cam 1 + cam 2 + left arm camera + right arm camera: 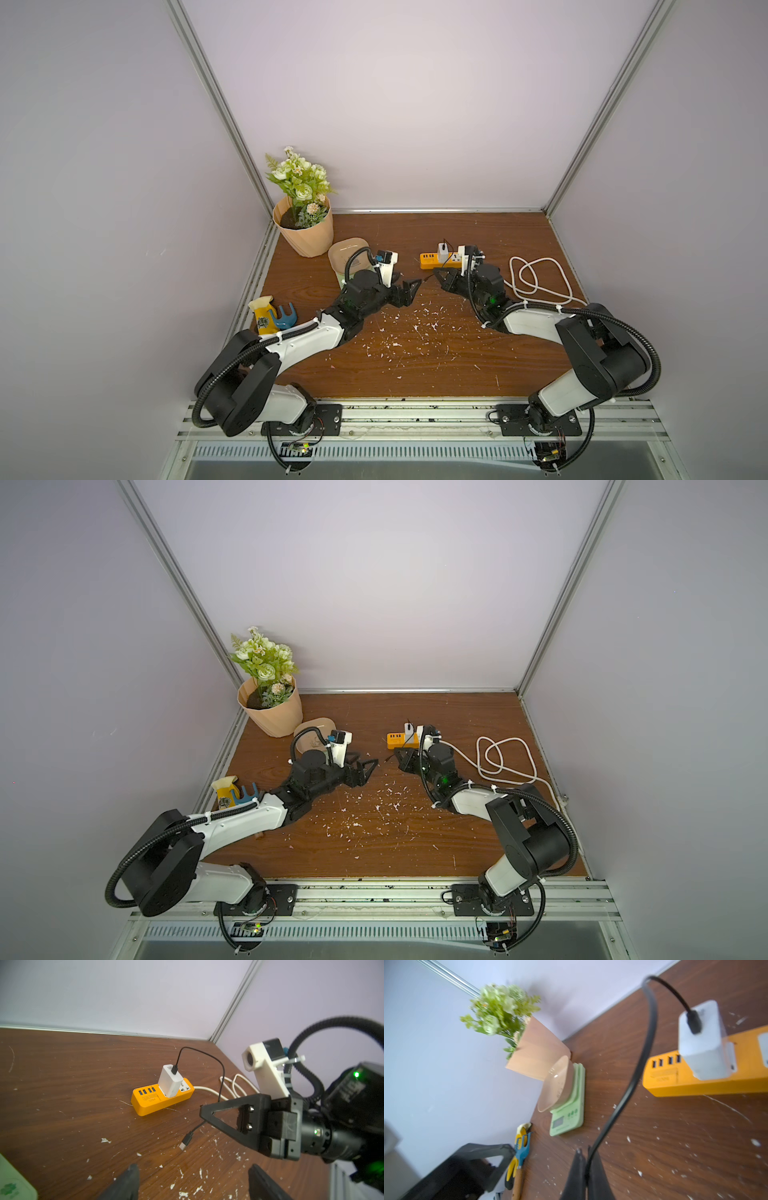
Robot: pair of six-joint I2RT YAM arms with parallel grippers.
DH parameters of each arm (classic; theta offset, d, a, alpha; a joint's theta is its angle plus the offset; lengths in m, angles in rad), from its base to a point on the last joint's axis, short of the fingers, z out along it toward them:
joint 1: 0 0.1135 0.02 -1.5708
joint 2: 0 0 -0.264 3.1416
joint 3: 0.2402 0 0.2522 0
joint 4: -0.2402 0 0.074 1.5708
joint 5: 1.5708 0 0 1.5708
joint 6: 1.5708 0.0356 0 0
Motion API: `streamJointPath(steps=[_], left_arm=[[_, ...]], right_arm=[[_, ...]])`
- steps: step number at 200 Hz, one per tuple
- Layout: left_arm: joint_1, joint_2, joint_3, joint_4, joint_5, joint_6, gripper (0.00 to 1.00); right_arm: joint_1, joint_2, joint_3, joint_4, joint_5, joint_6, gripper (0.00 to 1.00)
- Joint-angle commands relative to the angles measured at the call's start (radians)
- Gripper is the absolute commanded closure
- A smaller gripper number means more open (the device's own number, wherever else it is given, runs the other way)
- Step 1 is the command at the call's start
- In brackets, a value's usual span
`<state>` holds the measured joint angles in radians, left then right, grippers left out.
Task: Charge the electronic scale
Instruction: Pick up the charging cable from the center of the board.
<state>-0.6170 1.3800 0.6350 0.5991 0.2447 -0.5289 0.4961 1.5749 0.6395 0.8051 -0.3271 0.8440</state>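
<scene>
While its charging port cannot be made out from any angle, the electronic scale sits at the left rear of the tabletop, just in front of a potted flower arrangement and partly hidden behind the left arm's wrist in both top views, its beige tray riding on the pale green body. It looks like a light plastic piece that would likely skid on the smooth wood if a plug were pushed into it. The tray appears only to rest on top, so the safer hold is judged to be across the low green body. Between the scale and the orange power strip, the left gripper hangs with its jaws wide and nothing between them. Facing it, the right gripper has its jaws pinched tight on the thin black cable running from the white charger plugged into the strip. The free plug dangles just past the grip. Limp and slim, the cable would probably steer best if held close behind that plug. A white cord coils on the right side, and garden tools lie by the left wall.
</scene>
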Motion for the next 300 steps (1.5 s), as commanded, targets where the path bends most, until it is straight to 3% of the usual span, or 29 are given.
streamJointPath(steps=[1,18,47,114,181,244,300], left_arm=[[0.045,0.013,0.015,0.067,0.131,-0.183,0.18],[0.069,0.037,0.049,0.03,0.157,-0.247,0.18],[0.118,0.113,0.054,0.119,0.262,-0.413,0.2],[0.119,0.271,0.12,0.28,0.347,-0.555,0.28],[0.113,0.355,0.175,0.368,0.397,-0.617,0.39],[0.11,0.396,0.181,0.429,0.424,-0.679,0.4],[0.111,0.413,0.171,0.525,0.444,-0.74,0.56]], right_arm=[[0.002,-0.019,0.04,0.183,-0.048,0.05,1.0],[0.004,-0.019,0.043,0.207,-0.056,0.044,1.0],[0.004,-0.021,0.04,0.239,-0.06,0.033,1.0],[0.004,0.011,0.037,0.287,-0.074,0.029,1.0],[0.004,0.044,0.037,0.309,-0.084,0.018,1.0],[0.002,0.067,0.031,0.341,-0.086,0.018,1.0],[0.0,0.073,0.011,0.36,-0.084,0.017,1.0]])
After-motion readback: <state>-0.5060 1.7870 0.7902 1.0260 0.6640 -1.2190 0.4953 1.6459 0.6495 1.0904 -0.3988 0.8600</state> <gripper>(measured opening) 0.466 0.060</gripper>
